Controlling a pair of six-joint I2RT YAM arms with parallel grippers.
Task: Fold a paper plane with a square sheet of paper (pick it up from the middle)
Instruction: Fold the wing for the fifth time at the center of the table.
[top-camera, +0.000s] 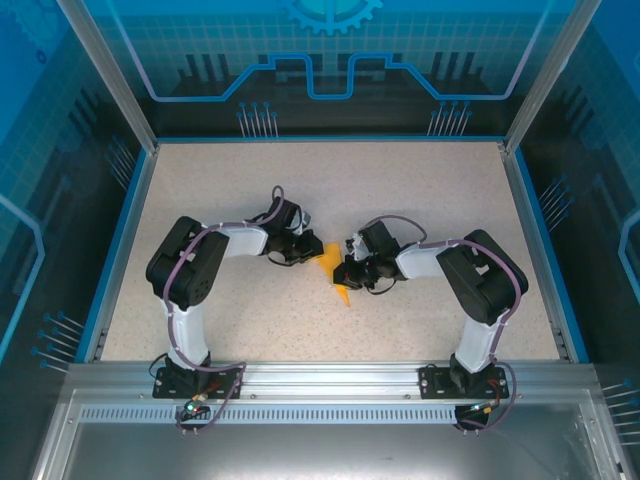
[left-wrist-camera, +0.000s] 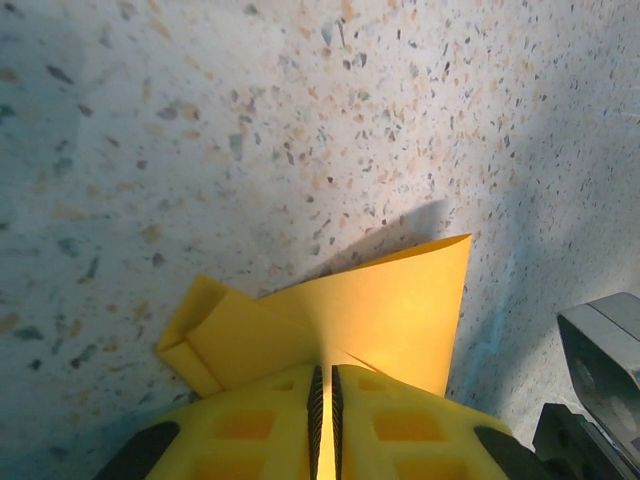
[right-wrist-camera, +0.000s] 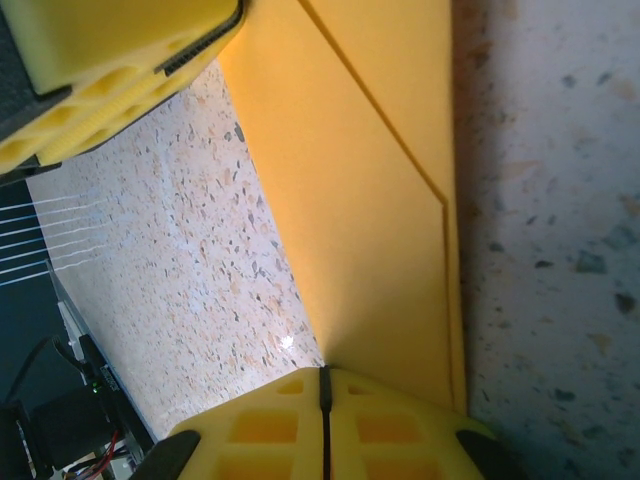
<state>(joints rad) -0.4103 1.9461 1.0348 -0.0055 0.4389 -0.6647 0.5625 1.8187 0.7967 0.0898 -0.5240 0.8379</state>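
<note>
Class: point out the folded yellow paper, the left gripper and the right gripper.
folded yellow paper (left-wrist-camera: 385, 305): left wrist view, on its broad pointed flap.
left gripper (left-wrist-camera: 324, 382): left wrist view, midway between its fingertips.
right gripper (right-wrist-camera: 324, 385): right wrist view, midway between its fingertips.

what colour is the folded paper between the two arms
Plain orange-yellow folded paper; shows best in the right wrist view.

We see the orange-yellow paper sheet (top-camera: 335, 264) folded into layered flaps, near the tabletop's middle, one corner pointing toward the near edge.
</note>
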